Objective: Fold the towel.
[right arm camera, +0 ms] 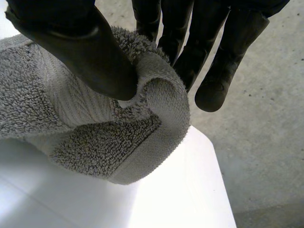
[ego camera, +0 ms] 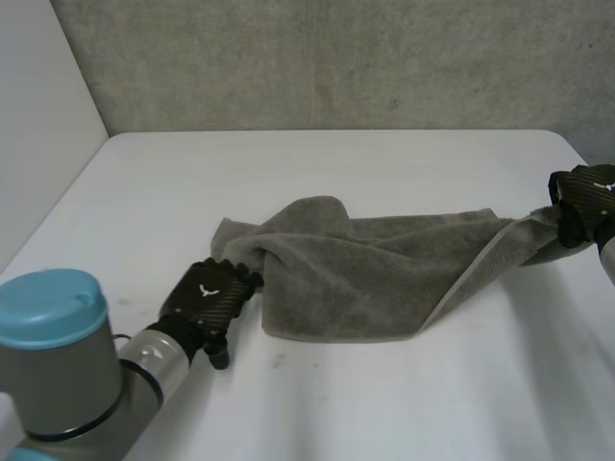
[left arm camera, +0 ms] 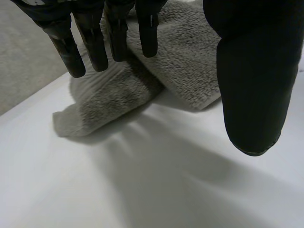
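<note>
A grey towel (ego camera: 356,269) lies crumpled across the middle of the white table (ego camera: 336,163). My left hand (ego camera: 207,298) sits at the towel's left end, where a rumpled fold meets the table. In the left wrist view its fingers (left arm camera: 95,42) are straight, just over the towel (left arm camera: 109,99), and the thumb (left arm camera: 251,71) stands apart over bare table; it is open and grips nothing. My right hand (ego camera: 583,204) is at the table's right side, holding the towel's right corner lifted and pulled outward. There the thumb (right arm camera: 80,42) pinches the rolled towel corner (right arm camera: 95,137) against the fingers.
A grey concrete wall (ego camera: 336,58) runs behind the table and a white panel (ego camera: 38,125) stands at the left. The table's right corner (right arm camera: 209,156) lies just under my right hand, with grey floor (right arm camera: 266,142) beyond it.
</note>
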### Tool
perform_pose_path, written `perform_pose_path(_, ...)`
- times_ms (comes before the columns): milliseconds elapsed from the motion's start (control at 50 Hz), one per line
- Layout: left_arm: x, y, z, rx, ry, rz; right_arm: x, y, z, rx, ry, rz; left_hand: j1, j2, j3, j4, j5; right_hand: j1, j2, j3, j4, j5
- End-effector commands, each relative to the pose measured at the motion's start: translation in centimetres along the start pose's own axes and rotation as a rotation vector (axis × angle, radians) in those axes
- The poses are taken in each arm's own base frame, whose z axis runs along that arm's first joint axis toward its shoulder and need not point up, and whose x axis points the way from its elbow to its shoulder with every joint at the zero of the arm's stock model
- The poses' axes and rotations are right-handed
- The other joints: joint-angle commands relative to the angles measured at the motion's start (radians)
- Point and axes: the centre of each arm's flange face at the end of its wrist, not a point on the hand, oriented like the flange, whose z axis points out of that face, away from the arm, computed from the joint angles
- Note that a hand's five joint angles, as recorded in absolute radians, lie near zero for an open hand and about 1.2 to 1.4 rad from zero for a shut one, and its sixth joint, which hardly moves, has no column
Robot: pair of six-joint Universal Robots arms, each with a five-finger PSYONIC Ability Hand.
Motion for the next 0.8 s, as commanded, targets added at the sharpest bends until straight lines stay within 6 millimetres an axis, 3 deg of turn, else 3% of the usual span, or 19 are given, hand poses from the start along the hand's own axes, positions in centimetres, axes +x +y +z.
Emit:
perform_pose_path(20,1.5,-0.7,2.5,0.027,0.047,-0.033,-0.7,0.7,-0.1,-0.025,-0.025,0.001,0.063,0.063,0.064,0.064,0.061,0.094,0.081,0.073,0.062,0.070)
perform_pose_path(140,2.2,-1.7,5.1,0.064,0.063,-0.024,-0.8,0.9,-0.1,-0.030,-0.030,0.001,0.130,0.131,0.131,0.132,0.128,0.094,0.081,0.073,0.062,0.070)
perform_pose_path(320,2.5,-0.9,8.5,0.011,0.083,-0.027,-0.9,1.2,-0.3,-0.038,-0.037,0.002,0.307,0.307,0.307,0.308,0.305,0.094,0.081,0.073,0.062,0.070)
perform_pose_path(460,3.0,-1.5,9.5,0.016,0.099,-0.023,-1.0,1.2,-0.3,-0.038,-0.038,0.000,0.538,0.538,0.539,0.539,0.536,0.094,0.081,0.073,0.062,0.070)
perform_pose_path(620,3.6,-2.3,9.9,0.045,0.109,-0.051,-1.0,1.2,-0.3,-0.040,-0.038,-0.013,0.562,0.562,0.563,0.563,0.560,0.094,0.081,0.073,0.062,0.070)
perform_pose_path(720,3.8,-2.4,10.1,0.049,0.114,-0.055,-1.0,1.3,-0.3,-0.041,-0.038,-0.019,0.709,0.709,0.710,0.710,0.707,0.094,0.081,0.073,0.062,0.070)
perform_pose_path(800,4.0,-2.5,10.1,0.051,0.117,-0.076,-1.0,1.4,-0.2,-0.045,-0.040,-0.019,1.086,1.086,1.086,1.087,1.084,0.094,0.081,0.073,0.062,0.070)
